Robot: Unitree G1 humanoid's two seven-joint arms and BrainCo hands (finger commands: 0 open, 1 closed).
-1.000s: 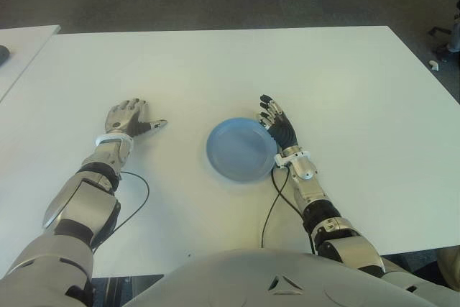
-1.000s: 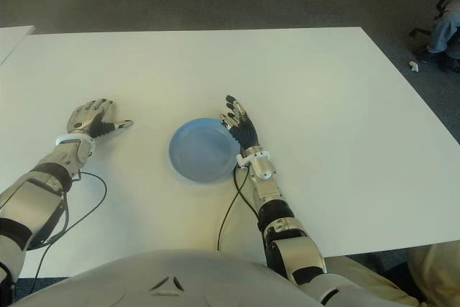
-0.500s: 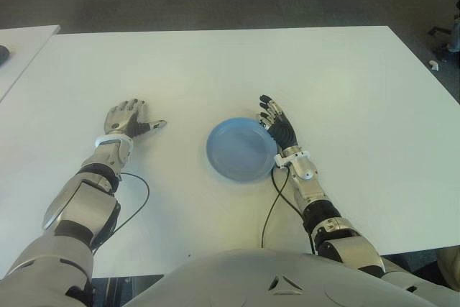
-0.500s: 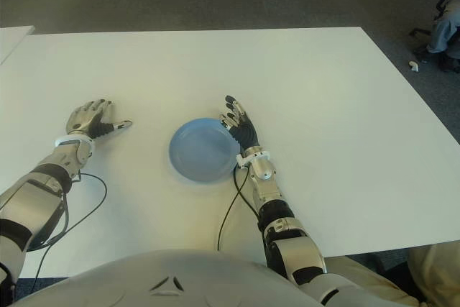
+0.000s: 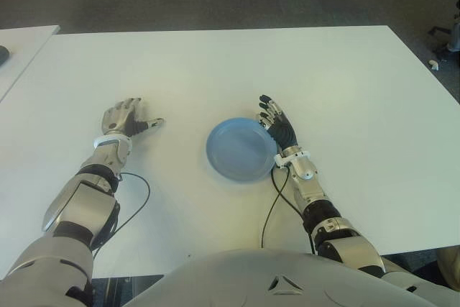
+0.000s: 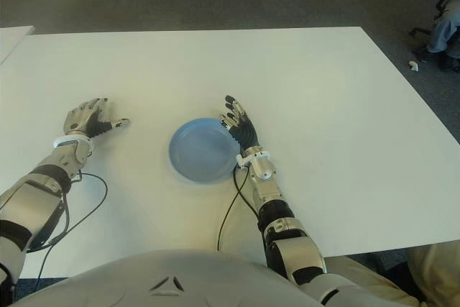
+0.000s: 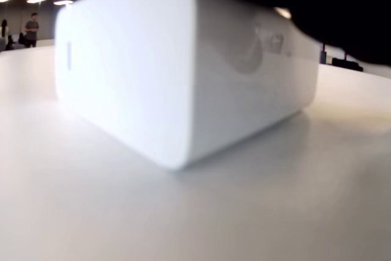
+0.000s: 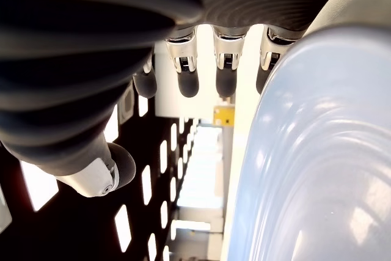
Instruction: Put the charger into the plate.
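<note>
One plate (image 5: 241,150): blue, bare, mid surface (image 5: 345,84)
Right robot hand (image 5: 277,121): released, touching plate's rim
Left robot hand (image 5: 123,116): over white charger (image 7: 183,65), grip unclear, edged slightly leftward

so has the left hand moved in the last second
Yes, slightly. The left hand has shifted further to the robot's left, away from the blue plate, which has stayed put on the table.

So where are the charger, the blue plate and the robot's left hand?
charger (image 7: 183,65): left wrist view, on its white side.
blue plate (image 5: 241,150): left eye view, on its bare middle.
left hand (image 5: 123,118): left eye view, on the back of the hand.
</note>
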